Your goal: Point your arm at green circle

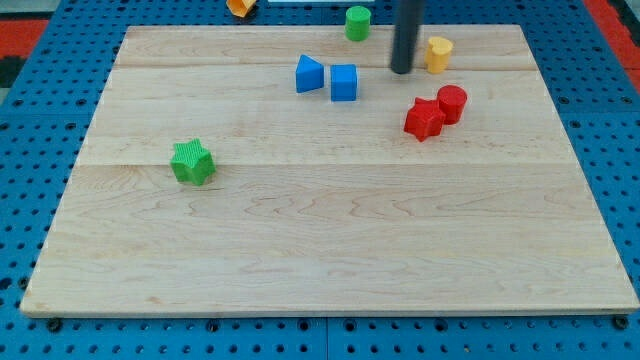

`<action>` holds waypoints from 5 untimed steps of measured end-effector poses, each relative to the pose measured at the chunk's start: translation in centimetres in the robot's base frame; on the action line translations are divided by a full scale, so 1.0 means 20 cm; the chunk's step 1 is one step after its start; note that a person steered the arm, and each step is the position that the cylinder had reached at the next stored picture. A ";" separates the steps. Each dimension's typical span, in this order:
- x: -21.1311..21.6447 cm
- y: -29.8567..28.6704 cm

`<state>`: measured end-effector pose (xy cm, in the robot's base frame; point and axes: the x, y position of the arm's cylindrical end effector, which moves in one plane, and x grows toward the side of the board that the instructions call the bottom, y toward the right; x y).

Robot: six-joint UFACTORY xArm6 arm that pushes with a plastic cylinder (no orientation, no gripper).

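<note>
My tip [401,71] rests on the wooden surface [330,240] near the view's top, just left of the yellow block [438,53]. The rod has no jaws, so there is nothing to open or close. The green circle [358,22] stands at the top edge, up and to the left of the tip, a little apart from it. The blue wedge [309,74] and the blue cube [344,82] sit side by side left of the tip. The red star [423,118] touches the red cylinder [452,103] below the tip. The green star [192,162] lies well apart at the left. An orange block [240,7] is partly cut off at the top.
</note>
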<state>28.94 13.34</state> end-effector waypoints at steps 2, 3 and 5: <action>0.48 -0.15; 0.56 0.24; 0.22 0.57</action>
<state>33.37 24.65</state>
